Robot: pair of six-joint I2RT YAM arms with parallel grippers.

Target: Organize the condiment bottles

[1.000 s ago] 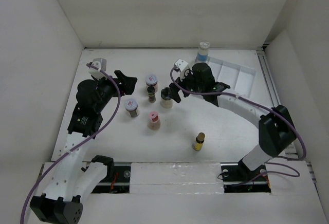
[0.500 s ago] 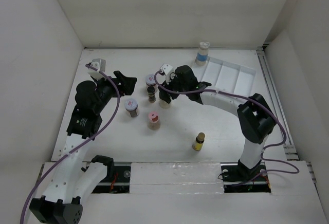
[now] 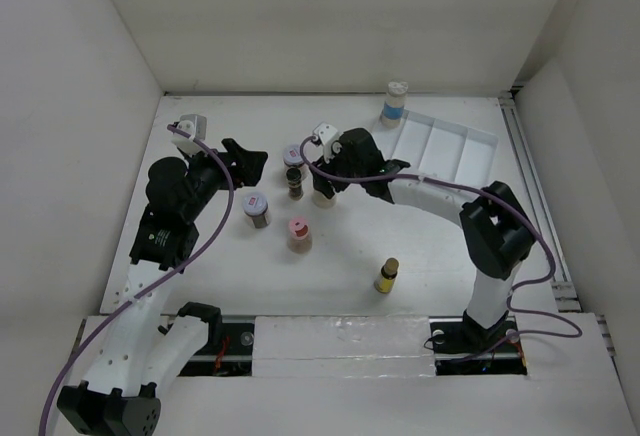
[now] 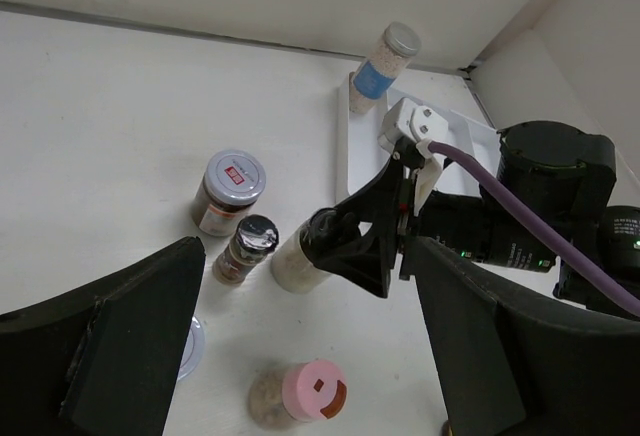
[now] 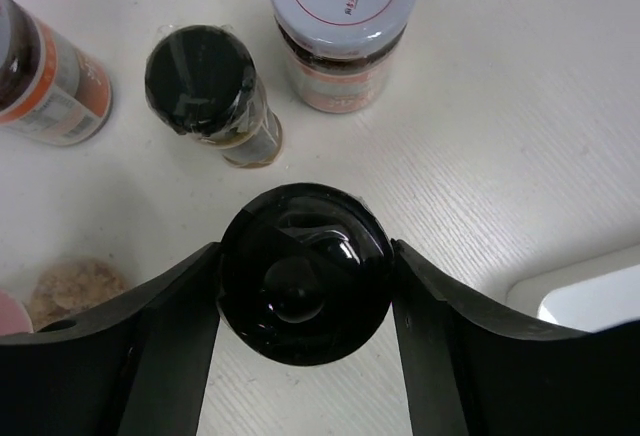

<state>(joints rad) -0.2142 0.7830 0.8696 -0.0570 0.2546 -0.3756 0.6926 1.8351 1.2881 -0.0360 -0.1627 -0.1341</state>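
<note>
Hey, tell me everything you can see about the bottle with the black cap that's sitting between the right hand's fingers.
The black-capped bottle is small and clear-looking, filled with a pale, sandy powder and topped by a glossy round black cap. It seems to stand upright on the white table, beside a smaller dark-capped bottle but apart from it. The right hand reaches down over it, its two black fingers set close against opposite sides of the cap.
</note>
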